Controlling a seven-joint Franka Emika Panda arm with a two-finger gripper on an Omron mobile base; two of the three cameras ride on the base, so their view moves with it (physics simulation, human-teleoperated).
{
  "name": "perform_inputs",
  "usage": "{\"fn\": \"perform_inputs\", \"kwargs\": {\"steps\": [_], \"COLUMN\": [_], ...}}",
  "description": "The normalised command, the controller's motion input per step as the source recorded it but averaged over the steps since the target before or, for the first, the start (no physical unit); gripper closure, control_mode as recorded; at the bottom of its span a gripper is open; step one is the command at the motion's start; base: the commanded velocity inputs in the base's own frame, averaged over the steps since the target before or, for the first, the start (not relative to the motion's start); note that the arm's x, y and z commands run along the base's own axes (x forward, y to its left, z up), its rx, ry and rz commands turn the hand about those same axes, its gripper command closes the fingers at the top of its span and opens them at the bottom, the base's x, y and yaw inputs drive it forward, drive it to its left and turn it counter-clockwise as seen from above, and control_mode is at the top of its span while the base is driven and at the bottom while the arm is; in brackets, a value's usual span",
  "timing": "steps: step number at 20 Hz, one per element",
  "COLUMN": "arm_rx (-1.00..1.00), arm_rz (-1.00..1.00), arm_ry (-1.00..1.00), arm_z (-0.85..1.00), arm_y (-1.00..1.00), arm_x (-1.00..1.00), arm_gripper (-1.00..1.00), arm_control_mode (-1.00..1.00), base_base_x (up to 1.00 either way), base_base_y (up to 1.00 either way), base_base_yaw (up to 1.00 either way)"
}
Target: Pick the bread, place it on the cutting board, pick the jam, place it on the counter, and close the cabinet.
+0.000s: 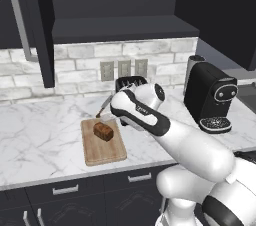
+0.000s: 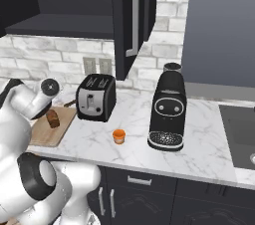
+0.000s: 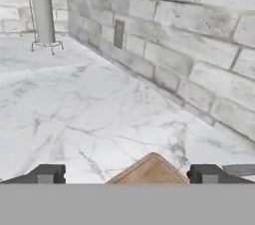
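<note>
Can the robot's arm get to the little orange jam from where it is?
Probably yes. The jam sits alone on open counter, in front of the toaster and coffee machine, and the gripper has open, empty jaws.

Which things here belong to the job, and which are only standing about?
Job:
- bread, on the cutting board
- jam, on the counter
- cabinet, door open
- gripper, open, empty

Standing about:
- toaster
- coffee machine
- paper towel holder

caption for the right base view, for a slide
Loaf on the cutting board, orange jam jar on the counter, cabinet door open.
</note>
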Motion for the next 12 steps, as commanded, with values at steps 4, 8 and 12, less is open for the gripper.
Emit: {"fn": "perform_inputs", "kwargs": {"steps": [4, 8, 12], "arm_rx": [0.0, 0.0, 0.0], "arm_rz": [-0.01, -0.04, -0.04], "arm_ry": [-0.23, -0.23, -0.21], "arm_z": [0.44, 0.54, 0.56], "arm_y": [0.0, 0.0, 0.0], "arm_x": [-0.36, -0.33, -0.42], "arm_gripper": [-1.0, -1.0, -1.0], "arm_control_mode": [-1.0, -1.0, -1.0], "base_base_x": [0.0, 0.0, 0.0], "base_base_y": [0.0, 0.0, 0.0], "base_base_yaw": [0.0, 0.0, 0.0]}}
